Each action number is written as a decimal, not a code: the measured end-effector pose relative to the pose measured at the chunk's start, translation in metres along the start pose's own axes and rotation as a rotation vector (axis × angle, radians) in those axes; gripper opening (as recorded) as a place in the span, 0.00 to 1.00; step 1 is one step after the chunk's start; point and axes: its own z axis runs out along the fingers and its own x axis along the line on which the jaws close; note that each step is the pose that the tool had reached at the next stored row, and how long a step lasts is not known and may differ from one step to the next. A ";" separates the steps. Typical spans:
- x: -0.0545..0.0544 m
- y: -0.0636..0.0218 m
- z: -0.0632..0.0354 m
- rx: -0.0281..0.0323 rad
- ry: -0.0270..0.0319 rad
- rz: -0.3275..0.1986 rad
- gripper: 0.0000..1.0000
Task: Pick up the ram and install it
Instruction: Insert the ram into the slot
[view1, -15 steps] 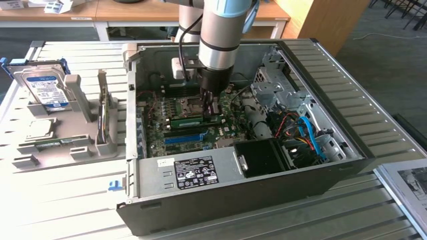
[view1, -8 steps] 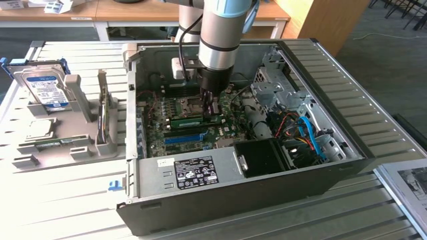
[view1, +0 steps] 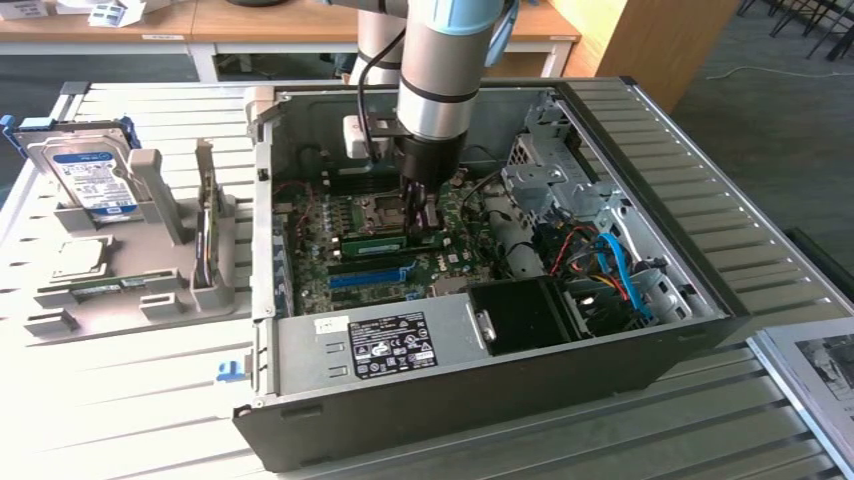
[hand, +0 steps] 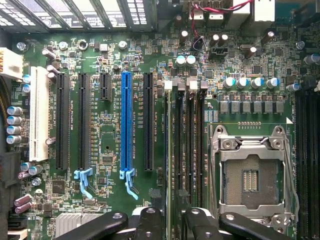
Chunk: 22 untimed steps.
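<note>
The gripper (hand: 172, 220) hangs low over the motherboard (hand: 107, 135) with its jaws apart, gripping nothing. The ram (hand: 176, 150) stands on edge in a slot directly between them, and I'd guess they straddle it to keep it lined up there. The white print beside the slots and the power supply (view1: 387, 345) label are too small to read.

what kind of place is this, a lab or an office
Probably a robotics lab or workshop: an open computer case lies on a slatted metal table under a robot arm, beside a grey fixture holding a hard drive.
</note>
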 end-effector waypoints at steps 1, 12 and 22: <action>0.000 0.0000 0.0000 0.0000 0.0001 0.000 0.25; 0.000 0.0001 -0.0031 0.0000 0.0001 0.000 0.25; 0.000 0.0002 -0.0115 0.0000 0.0001 0.000 0.25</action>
